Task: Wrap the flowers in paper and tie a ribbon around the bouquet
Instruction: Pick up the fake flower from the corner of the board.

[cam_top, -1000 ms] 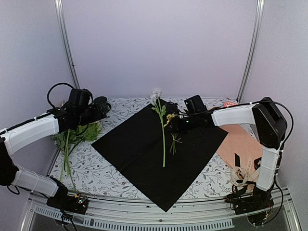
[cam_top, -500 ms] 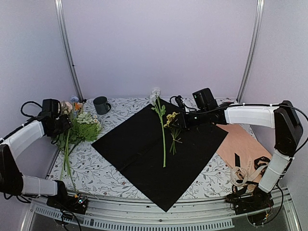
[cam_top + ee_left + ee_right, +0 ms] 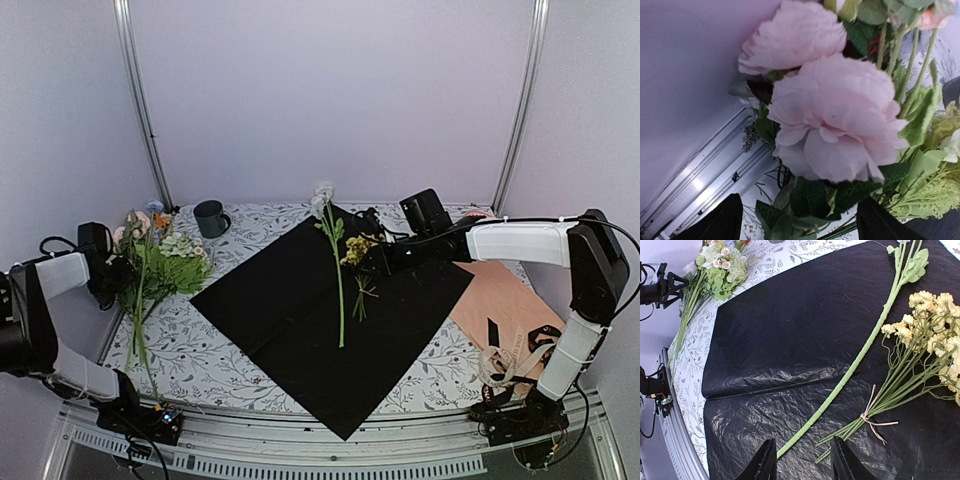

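The black paper (image 3: 300,320) lies as a diamond on the table. One of the flowers, white-bloomed on a long green stem (image 3: 339,285), lies across it, next to a small tied bunch of yellow blooms (image 3: 358,250). My right gripper (image 3: 377,257) hovers open over them. In the right wrist view the stem's (image 3: 860,357) cut end lies below its gap (image 3: 802,462). My left gripper (image 3: 118,272) is open at the far left, against a pile of flowers (image 3: 160,262). Pink blooms (image 3: 835,115) fill its view and leaves sit between its fingers (image 3: 715,222). The cream ribbon (image 3: 508,368) lies front right.
A dark mug (image 3: 210,217) stands at the back left. A peach sheet (image 3: 505,305) with a black strap (image 3: 497,330) on it lies right of the paper. Frame posts and walls close in the table; its left edge is right beside the left arm.
My left arm has swung away from the mug, left and toward the front, to the flower pile at the table's left edge. The right arm has moved only a little, its gripper still over the paper.
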Controlling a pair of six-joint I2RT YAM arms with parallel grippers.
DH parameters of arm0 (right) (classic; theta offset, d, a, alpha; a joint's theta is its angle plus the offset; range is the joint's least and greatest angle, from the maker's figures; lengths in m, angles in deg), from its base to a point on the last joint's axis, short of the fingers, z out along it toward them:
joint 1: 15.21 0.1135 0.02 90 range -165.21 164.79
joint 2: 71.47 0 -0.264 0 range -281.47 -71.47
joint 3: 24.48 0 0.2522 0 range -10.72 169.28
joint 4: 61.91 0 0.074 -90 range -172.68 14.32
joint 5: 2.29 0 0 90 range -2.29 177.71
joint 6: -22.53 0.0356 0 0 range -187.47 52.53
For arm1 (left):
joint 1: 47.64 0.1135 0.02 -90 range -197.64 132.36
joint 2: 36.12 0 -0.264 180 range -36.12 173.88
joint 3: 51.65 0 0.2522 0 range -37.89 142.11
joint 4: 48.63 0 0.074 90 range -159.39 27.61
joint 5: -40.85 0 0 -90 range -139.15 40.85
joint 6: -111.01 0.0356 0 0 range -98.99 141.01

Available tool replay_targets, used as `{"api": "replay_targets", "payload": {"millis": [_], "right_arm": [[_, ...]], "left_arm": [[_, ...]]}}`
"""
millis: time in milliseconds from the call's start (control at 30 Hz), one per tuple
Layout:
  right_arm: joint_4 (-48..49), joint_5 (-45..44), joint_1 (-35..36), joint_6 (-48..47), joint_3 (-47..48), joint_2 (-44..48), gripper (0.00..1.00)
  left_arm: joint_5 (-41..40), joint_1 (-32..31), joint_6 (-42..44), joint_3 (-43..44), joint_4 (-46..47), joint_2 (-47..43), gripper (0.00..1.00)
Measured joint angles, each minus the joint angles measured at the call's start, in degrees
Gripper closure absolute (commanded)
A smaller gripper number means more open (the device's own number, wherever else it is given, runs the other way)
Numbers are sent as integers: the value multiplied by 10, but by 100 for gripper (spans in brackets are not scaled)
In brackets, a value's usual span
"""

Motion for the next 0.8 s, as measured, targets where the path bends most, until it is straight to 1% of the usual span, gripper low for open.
{"api": "replay_targets", "payload": {"millis": [33, 67, 133, 167, 200, 333, 533, 667, 800], "right_arm": [[-1, 0, 0, -2, 0, 0, 63], [-2, 0, 0, -3, 0, 0, 63], [-4, 0, 0, -5, 0, 0, 63], [-5, 0, 0, -6, 0, 0, 63], [-6, 0, 0, -6, 0, 0, 63], [-9, -2, 0, -7, 0, 0, 62], [-14, -1, 0, -7, 0, 0, 62], [-15, -1, 0, -6, 0, 0, 61], [-21, -1, 0, -6, 1, 0, 60]], "left_arm": [[10, 2, -2, 0, 5, 17, 35], [19, 3, -4, -1, 10, 32, 48], [32, 9, -9, -3, 23, 50, 81], [37, 10, -10, -6, 28, 55, 94], [41, 11, -12, -7, 33, 55, 100], [39, 5, -14, -8, 30, 31, 100], [-10, -22, -5, -6, 0, -75, 100], [-47, -38, 8, 16, -26, -129, 100], [-75, -89, 22, 39, -31, -182, 100]]}}
